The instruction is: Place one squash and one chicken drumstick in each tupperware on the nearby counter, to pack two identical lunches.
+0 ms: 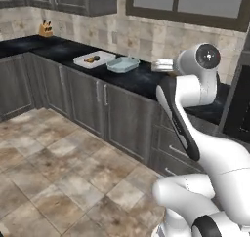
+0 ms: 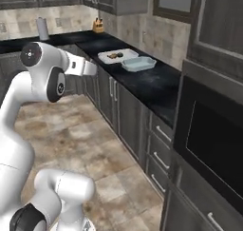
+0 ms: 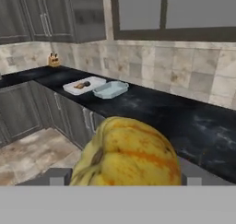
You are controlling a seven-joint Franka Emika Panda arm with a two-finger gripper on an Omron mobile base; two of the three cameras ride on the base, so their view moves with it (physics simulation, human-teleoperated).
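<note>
I am seeing the yellow-orange squash (image 3: pixel 126 154) sitting right against the hand camera, and my hand is gripping it, though its fingers are hidden behind the squash. Along the black tabletop (image 3: pixel 156 109), the pale-blue tupperware (image 3: pixel 111 89) is lying just beside the white tupperware (image 3: pixel 84 85). Inside the white one, a chicken drumstick (image 3: pixel 79 85) and a dark green squash (image 3: pixel 86 84) are resting together.

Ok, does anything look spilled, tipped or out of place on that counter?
Nothing stands out. The white tupperware and the pale-blue tupperware sit flat side by side on the counter; the yellow squash fills the hand view's foreground.
</note>
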